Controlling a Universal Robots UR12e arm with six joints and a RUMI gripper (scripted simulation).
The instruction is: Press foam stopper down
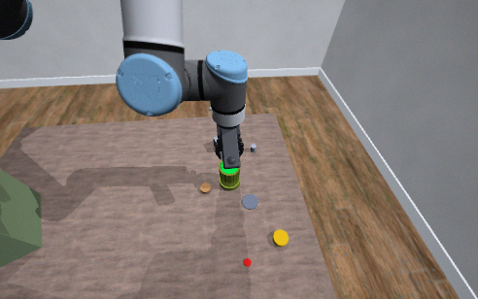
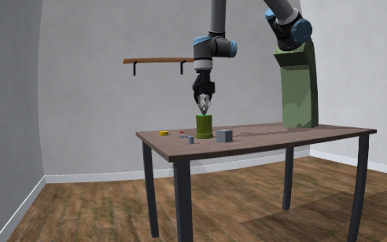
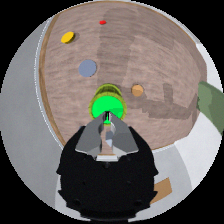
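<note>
An olive ribbed jar (image 1: 229,179) stands upright on the table; it also shows in the side view (image 2: 204,126) and the wrist view (image 3: 107,95). A bright green foam stopper (image 1: 227,169) fills its mouth, and its top shows just at the rim (image 2: 204,115) and as a green disc (image 3: 106,106). My gripper (image 2: 203,109) (image 3: 107,111) is shut and empty, pointing straight down, with its tips right above the stopper's middle. I cannot tell whether the tips touch the foam.
On the table lie an orange disc (image 1: 205,187), a grey-blue disc (image 1: 250,201), a yellow disc (image 1: 280,237), a small red dot (image 1: 247,262) and a small grey cylinder (image 1: 253,148). A grey cube (image 2: 224,136) stands right of the jar. The green robot base (image 2: 296,88) stands behind.
</note>
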